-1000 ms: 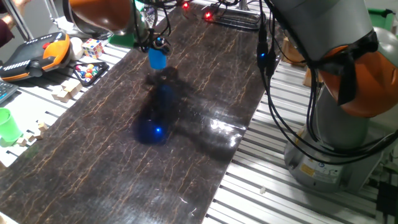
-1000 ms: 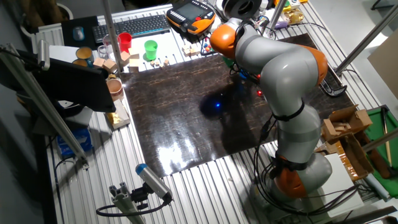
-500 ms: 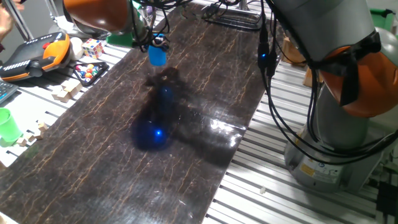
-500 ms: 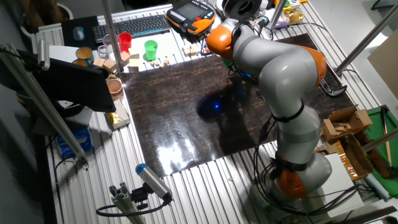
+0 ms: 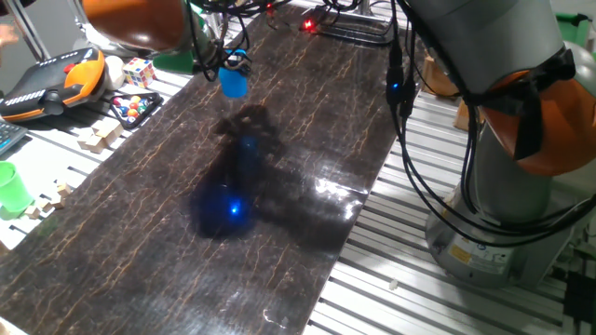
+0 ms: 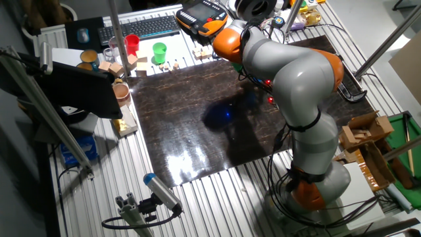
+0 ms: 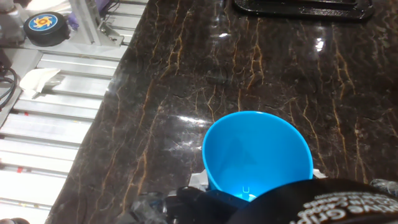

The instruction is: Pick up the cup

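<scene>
The small bright blue cup (image 5: 233,84) hangs in my gripper (image 5: 229,71) well above the dark marble tabletop (image 5: 307,121), near the table's far left part. In the hand view the cup (image 7: 258,155) fills the lower middle, open mouth toward the camera, clamped between the fingers (image 7: 186,202) near its rim. A blue glow and the cup's shadow lie on the tabletop below (image 5: 223,207). In the other fixed view the arm (image 6: 289,66) hides the cup and the gripper.
A light green cup (image 6: 159,51) and a red cup (image 6: 132,43) stand at the table's edge beside wooden blocks (image 6: 172,64). A teach pendant (image 5: 51,79), a Rubik's cube (image 5: 140,71) and a black tray (image 7: 298,9) lie around the marble slab.
My gripper has risen and shifted slightly left with the blue cup in it. The blue glow on the tabletop has drifted left.
</scene>
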Robot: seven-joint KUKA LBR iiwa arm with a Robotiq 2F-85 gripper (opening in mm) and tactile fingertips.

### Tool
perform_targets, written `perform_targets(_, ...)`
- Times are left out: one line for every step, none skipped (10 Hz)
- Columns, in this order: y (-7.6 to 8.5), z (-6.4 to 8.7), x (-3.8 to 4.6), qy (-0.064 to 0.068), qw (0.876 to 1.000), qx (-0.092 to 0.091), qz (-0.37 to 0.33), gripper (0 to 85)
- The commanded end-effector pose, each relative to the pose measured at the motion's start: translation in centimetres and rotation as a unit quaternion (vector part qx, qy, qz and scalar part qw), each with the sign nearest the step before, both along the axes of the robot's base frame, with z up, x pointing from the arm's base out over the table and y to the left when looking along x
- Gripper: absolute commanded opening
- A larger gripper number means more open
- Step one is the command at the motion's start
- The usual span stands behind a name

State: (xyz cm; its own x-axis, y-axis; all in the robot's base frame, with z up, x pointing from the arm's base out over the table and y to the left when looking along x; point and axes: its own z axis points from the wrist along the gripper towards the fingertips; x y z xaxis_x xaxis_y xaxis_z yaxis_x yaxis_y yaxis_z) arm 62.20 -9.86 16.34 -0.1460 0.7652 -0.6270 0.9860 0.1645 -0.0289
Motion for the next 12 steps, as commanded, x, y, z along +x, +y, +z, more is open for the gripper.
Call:
perform_targets(0.13, 0.12, -0.16, 0.002, 1.0, 0.003, 0.002, 69.3)
perform_targets(0.21, 0.2, -0.23, 0.002, 1.0, 0.005, 0.004, 69.3)
perform_targets(0.28, 0.36, -0.29, 0.004, 1.0, 0.006, 0.006, 69.3)
perform_targets(0.3, 0.42, -0.31, 0.004, 1.0, 0.007, 0.008, 69.3)
perform_targets(0.3, 0.44, -0.31, 0.004, 1.0, 0.008, 0.009, 69.3)
perform_targets(0.33, 0.48, -0.36, 0.004, 1.0, 0.007, 0.01, 69.3)
perform_targets(0.41, 0.56, -0.5, 0.004, 1.0, 0.005, 0.01, 69.3)
perform_targets(0.46, 0.62, -0.62, 0.002, 1.0, 0.005, 0.01, 69.3)
perform_targets(0.47, 0.66, -0.66, 0.001, 1.0, 0.005, 0.01, 69.0)
perform_targets(0.42, 0.71, -0.7, 0.0, 1.0, 0.007, 0.008, 69.0)
perform_targets(0.41, 0.76, -0.77, 0.0, 1.0, 0.008, 0.008, 69.0)
perform_targets(0.43, 0.77, -0.78, -0.001, 1.0, 0.005, 0.009, 69.0)
